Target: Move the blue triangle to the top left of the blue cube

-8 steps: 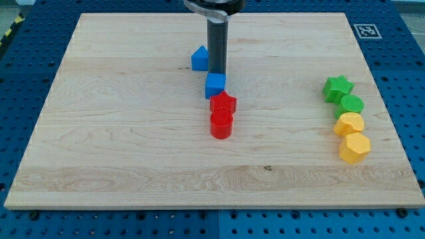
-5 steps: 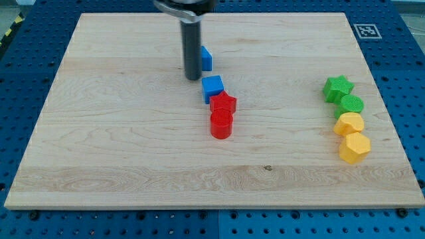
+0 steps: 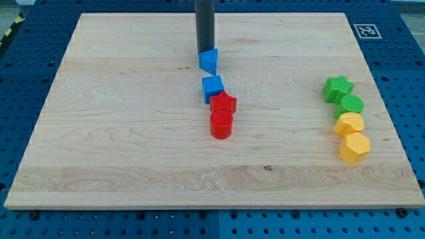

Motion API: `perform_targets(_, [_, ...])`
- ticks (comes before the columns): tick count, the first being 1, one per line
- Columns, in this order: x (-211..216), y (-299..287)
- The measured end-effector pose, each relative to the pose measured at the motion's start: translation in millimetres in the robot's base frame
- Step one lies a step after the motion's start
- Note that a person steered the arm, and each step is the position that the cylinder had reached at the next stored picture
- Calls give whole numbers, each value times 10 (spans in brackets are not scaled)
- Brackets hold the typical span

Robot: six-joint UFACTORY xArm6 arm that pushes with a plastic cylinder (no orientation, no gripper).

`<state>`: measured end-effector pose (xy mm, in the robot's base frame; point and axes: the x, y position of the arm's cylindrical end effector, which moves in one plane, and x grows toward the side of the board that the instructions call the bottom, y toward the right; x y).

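Observation:
The blue triangle point(image 3: 209, 61) lies near the board's top centre. The blue cube point(image 3: 212, 87) sits just below it, a small gap apart. The triangle is directly above the cube, a touch to its left. My rod comes down from the view's top; my tip point(image 3: 204, 52) stands at the triangle's upper left edge, touching or nearly touching it.
A red star point(image 3: 224, 103) touches the blue cube's lower right, with a red cylinder point(image 3: 221, 124) just below. At the right edge stand a green star point(image 3: 337, 87), a green round block point(image 3: 351, 104) and two yellow blocks point(image 3: 349, 123) point(image 3: 354, 147). The wooden board point(image 3: 119, 133) lies on a blue pegboard.
My tip moved from right of the triangle, around its left side, to just above it. The triangle shifted slightly right and down and turned. The cube shifted slightly left and down and turned.

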<state>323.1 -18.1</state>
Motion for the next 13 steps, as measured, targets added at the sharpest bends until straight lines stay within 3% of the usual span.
perform_targets(1, [90, 39])
perform_targets(3, [681, 221])
perform_targets(5, [337, 330])
perform_targets(6, [412, 856])
perform_targets(7, [792, 1236])
perform_targets(8, [1063, 1257])
perform_targets(12, [514, 612])
perform_targets(13, [517, 846])
